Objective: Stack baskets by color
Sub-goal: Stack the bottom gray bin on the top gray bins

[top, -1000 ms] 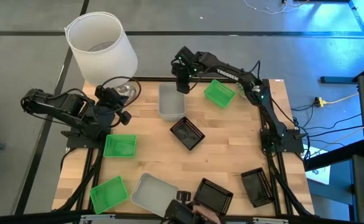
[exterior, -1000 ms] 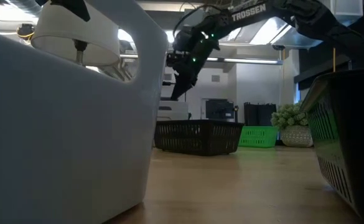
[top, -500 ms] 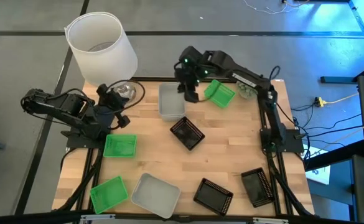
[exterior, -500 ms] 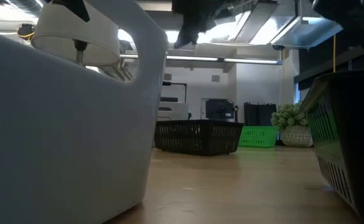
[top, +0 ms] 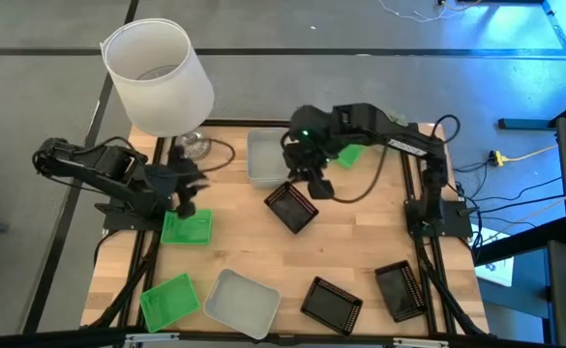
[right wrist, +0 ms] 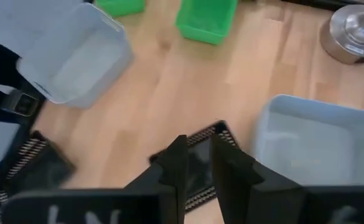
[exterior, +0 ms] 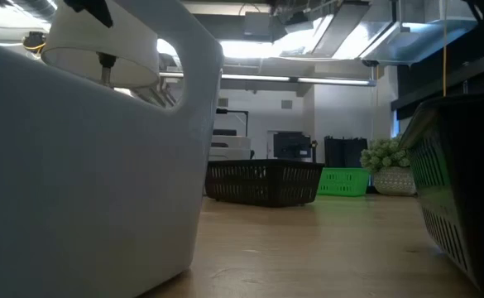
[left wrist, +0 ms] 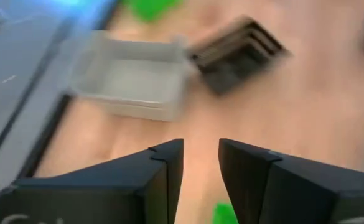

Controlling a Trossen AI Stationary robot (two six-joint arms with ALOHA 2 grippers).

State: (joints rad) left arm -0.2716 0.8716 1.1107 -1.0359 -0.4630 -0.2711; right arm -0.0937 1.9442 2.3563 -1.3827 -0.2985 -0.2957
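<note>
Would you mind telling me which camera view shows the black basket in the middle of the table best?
The high view: the black basket lies whole there, just below the right hand. The low view shows only its side wall, the right wrist view hides it partly behind fingers, and the left wrist view blurs it.

The table (top: 350, 251) is pale, matt wood. Under the right gripper (right wrist: 197, 155) lies a black mesh plastic basket (top: 291, 208); just beside it, an opaque, smooth grey-white basket (top: 265, 157).
</note>
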